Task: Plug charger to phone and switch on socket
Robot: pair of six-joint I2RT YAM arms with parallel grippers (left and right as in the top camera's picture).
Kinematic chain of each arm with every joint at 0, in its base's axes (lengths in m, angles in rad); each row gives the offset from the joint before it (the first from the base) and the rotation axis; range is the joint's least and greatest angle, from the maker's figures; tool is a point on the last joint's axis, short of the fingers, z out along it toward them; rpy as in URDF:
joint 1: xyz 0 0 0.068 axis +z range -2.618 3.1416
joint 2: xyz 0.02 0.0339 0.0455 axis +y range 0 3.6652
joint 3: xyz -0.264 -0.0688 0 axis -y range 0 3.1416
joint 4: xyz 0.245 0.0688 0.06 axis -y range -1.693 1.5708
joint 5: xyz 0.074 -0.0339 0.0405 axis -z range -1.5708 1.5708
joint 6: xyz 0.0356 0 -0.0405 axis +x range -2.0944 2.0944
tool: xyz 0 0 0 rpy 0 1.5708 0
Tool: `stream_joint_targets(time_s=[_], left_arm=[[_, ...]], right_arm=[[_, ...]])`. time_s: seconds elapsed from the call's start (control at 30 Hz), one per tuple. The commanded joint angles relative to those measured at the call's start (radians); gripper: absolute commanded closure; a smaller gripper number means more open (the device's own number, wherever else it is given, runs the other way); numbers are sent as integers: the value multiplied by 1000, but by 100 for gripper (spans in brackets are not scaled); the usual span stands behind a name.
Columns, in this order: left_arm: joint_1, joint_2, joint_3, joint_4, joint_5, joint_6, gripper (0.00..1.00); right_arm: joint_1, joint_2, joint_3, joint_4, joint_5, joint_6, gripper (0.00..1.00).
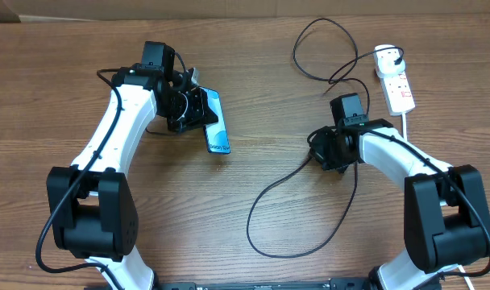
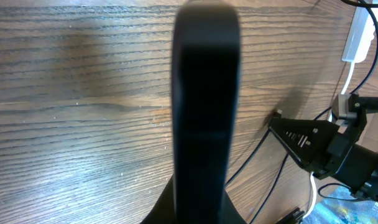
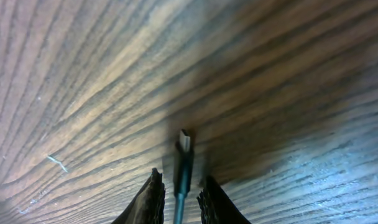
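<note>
Wooden table bears one phone, one charger, one socket.

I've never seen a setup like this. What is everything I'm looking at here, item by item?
phone: one, teal screen with black edges, left of centre, held in the left gripper
charger: one, thin black cable looping over the right half of the table, tip between the fingers of the right gripper
white plug: one, white, on the far end of the socket
socket: one, white strip with red markings, far right
thick white cord: one, white, running from the socket toward the near edge
table: one, brown wood, under everything
left gripper: one, black, shut on the phone
right gripper: one, black, part open around the charger
left arm, right arm: two, white and black, at either side
</note>
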Motion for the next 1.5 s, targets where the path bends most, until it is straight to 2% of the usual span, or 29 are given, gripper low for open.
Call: stream_joint_targets(time_s=[0.0,0.2,0.37,0.57,0.8,1.1,1.2,1.3,1.47], left_arm=[[-1,-3,8,5,10,23,96],[-1,-3,8,5,10,23,96],[-1,-3,8,5,8,17,96],[-1,-3,8,4,-47,-96,96],[-1,-3,8,5,-96,-208,96],[-3,-3,8,9,-85,-237,96],[-3,-4,8,44,24,-217,96],[-3,-4,8,132,219,-133,96],[0,-4,8,273,509,-127,96]], right_arm=[[-1,1,-11,10,-15,13,81],[-1,1,-12,10,-14,13,82],[-1,1,-12,8,-13,13,87],[-1,1,-35,35,3,13,96],[-1,1,-59,63,5,13,96],[-1,-5,-40,51,-52,-25,96],[-1,-23,-27,51,-107,-106,96],[-2,-54,-18,51,-163,-164,96],[-2,-126,-17,47,-227,-219,96]])
